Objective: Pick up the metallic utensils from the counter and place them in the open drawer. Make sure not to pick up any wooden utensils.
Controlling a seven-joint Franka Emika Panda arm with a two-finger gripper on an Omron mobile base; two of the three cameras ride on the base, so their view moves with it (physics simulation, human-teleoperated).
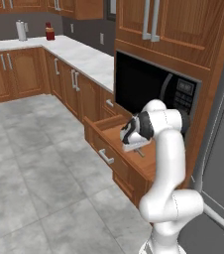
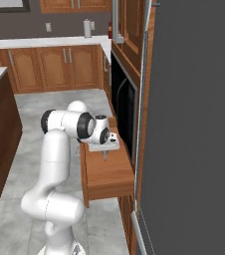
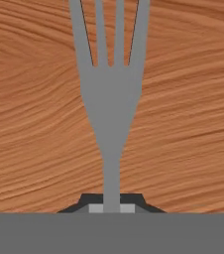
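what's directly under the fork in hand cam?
Bare wood of the open drawer lies under the fork, which the shut tool holds. Drawer parts behind the fork are covered.

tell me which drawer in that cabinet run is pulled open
The wide wooden drawer below the black microwave, under the gripper holding a grey fork. The small drawer front behind it sits flush.
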